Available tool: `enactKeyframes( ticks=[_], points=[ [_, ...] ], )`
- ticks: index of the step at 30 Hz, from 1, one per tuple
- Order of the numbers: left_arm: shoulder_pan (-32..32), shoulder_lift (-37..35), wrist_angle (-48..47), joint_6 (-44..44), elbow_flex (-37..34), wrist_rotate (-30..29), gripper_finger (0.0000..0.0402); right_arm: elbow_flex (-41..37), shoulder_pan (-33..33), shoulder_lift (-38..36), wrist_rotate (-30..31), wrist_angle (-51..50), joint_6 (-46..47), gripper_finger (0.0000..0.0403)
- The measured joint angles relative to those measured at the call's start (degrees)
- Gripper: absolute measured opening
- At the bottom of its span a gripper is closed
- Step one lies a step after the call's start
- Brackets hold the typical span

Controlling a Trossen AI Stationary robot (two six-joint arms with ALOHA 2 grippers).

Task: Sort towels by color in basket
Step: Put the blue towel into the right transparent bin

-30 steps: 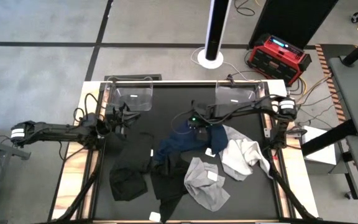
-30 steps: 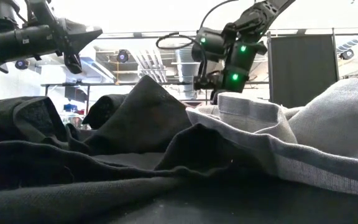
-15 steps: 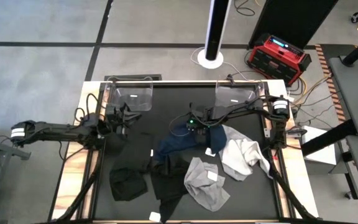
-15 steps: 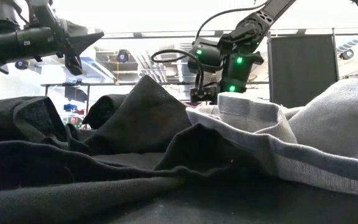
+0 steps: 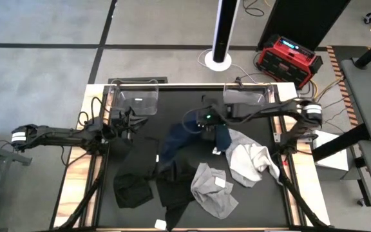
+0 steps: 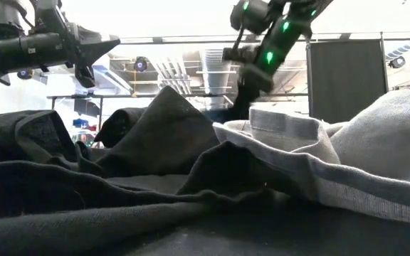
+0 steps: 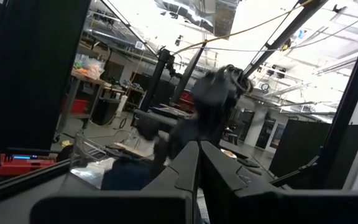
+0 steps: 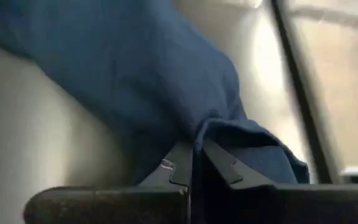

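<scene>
A navy blue towel (image 5: 176,143) lies mid-table, one end raised by my right gripper (image 5: 203,124), which is shut on it; in the right wrist view the navy blue towel (image 8: 135,62) fills most of the picture. Black towels (image 5: 134,190) lie near the front left. In front of the navy one lies a light grey towel (image 5: 214,191) with a white tag. To its right is a white-grey towel (image 5: 253,161). My left gripper (image 5: 126,121) is shut and holds nothing, above the table's left side. My right gripper pinches a bunched fold of the navy towel (image 8: 215,135) between its two fingers (image 8: 179,167). It comes slanting down from the table's right and far side. The held end is lifted and the cloth hangs below the fingers (image 6: 242,99); the towel's other end (image 5: 167,161) lies among the black towels.
Two clear baskets (image 5: 138,100) (image 5: 245,96) stand at the table's far edge, left and right of the middle. The table's frame rails (image 5: 95,174) run along both sides. A red box (image 5: 287,57) sits on the floor beyond the table.
My right gripper has shut on the navy towel, then gone up and slightly toward the far edge, tipping less steeply downward. The towel's held end has come up with it and drawn together, while its near-left part has stayed on the table.
</scene>
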Motion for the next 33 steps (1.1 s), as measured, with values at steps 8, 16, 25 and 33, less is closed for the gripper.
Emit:
enactKeyframes(
  ticks=[8,16,25,33],
  points=[
    [0.0,-0.2,0.1,-0.5,0.0,0.0,0.0,-8.9,-0.1,-13.0,0.4,19.5,-0.4,0.0009],
    [0.0,-0.9,3.6,-0.1,0.0,0.0,0.0,-16.7,-0.2,-23.5,11.1,36.3,-4.4,0.0009],
    [0.0,-1.1,4.3,0.0,0.0,0.0,0.0,-15.8,-0.1,-29.3,18.9,44.5,-15.1,0.0009],
    [0.0,-1.2,4.3,0.0,0.0,0.0,0.0,-14.8,-0.2,-28.5,38.7,49.7,-29.7,0.0009]
  ],
)
